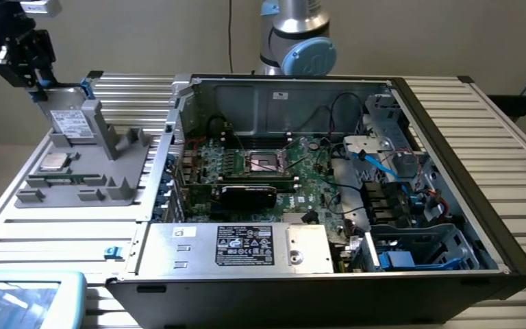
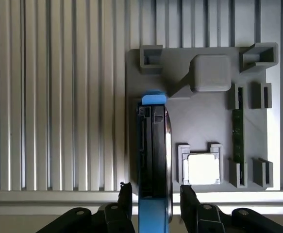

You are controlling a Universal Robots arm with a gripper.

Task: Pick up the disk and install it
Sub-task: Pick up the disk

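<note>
your gripper point(image 2: 155, 195) hangs over the disk point(image 2: 153, 145)
wrist pointing straight down, fingers point(image 2: 125, 193) apart and straddling the disk (gap each side), which stands on edge in the grey holder point(image 2: 204, 121).

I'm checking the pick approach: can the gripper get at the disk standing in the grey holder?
Probably yes. The gripper hangs right over the disk, fingers open on either side of its upper edge; the grey holder leaves that edge free.
</note>
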